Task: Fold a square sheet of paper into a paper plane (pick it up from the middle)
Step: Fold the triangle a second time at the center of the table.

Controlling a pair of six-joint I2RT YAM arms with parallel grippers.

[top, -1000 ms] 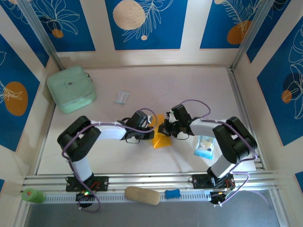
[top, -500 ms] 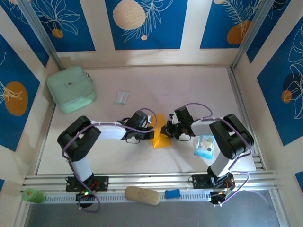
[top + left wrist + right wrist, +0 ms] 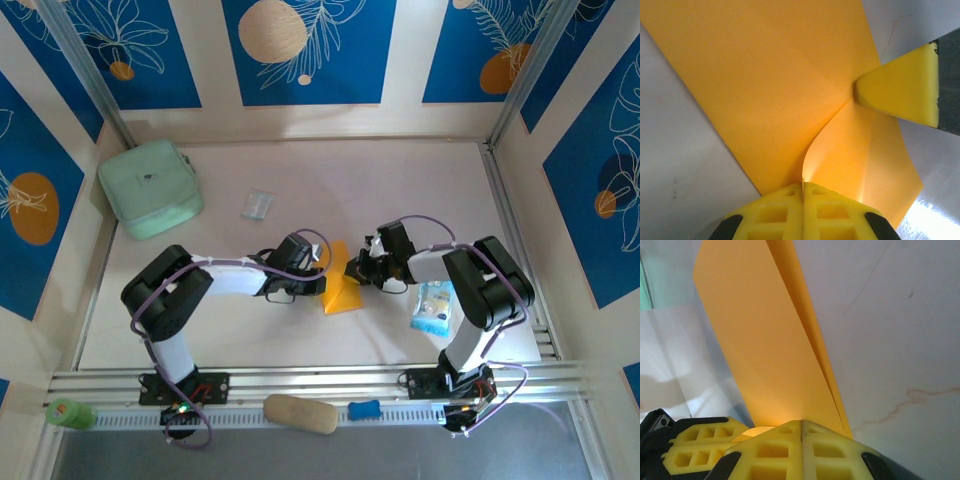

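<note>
Since the earlier frame the right arm's wrist had shifted slightly away from the left arm and its elbow had pulled in. The left arm and the paper stayed about where they were.

The left gripper [image 3: 323, 272] was pressed together, pinching a raised flap of the thin orange-yellow square sheet of paper [image 3: 343, 295]. In the left wrist view the flap curled up off the sheet [image 3: 765, 90] straight into the seam of that gripper [image 3: 803, 187]. The rest of the sheet lay flat on the pale tabletop [image 3: 400, 190] ahead of it.

The right gripper [image 3: 357, 272] was also pressed together, facing the left gripper with the sheet between them. One yellow fingertip [image 3: 900, 92] touched the sheet at the top of the flap's crease. In the right wrist view a folded layer of the sheet [image 3: 760, 355] ran from the gripper [image 3: 801, 422] forward and to the left. I could not tell whether paper sat inside its jaws.

A small blue-and-white packet [image 3: 433, 308] lay just behind the right gripper, beside its arm. A small clear plastic wrapper [image 3: 257, 205] lay beyond the left gripper. A mint-green square pouch [image 3: 150, 187] sat well apart, further off on that side.
</note>
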